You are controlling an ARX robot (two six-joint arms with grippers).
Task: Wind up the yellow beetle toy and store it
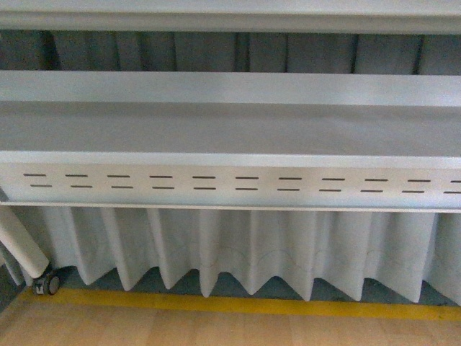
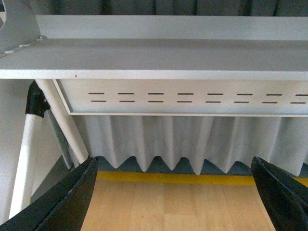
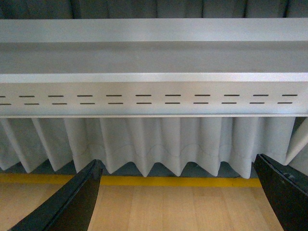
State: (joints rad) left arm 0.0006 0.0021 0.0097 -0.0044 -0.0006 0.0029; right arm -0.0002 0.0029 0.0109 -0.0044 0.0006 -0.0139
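Note:
The yellow beetle toy is out of view in every frame. My left gripper (image 2: pixel 175 192) is open and empty, its two black fingers (image 2: pixel 67 202) spread wide over a wooden floor. My right gripper (image 3: pixel 178 192) is open and empty too, with black fingers (image 3: pixel 72 202) wide apart above the same floor. Neither arm shows in the front view.
A grey metal shelf (image 1: pixel 230 130) with a slotted front panel (image 1: pixel 230 184) spans the front view. A pleated grey curtain (image 1: pixel 238 252) hangs behind it. A yellow floor stripe (image 1: pixel 238 306) runs along the wooden floor (image 1: pixel 216 328). A white leg with a caster (image 1: pixel 49 282) stands at left.

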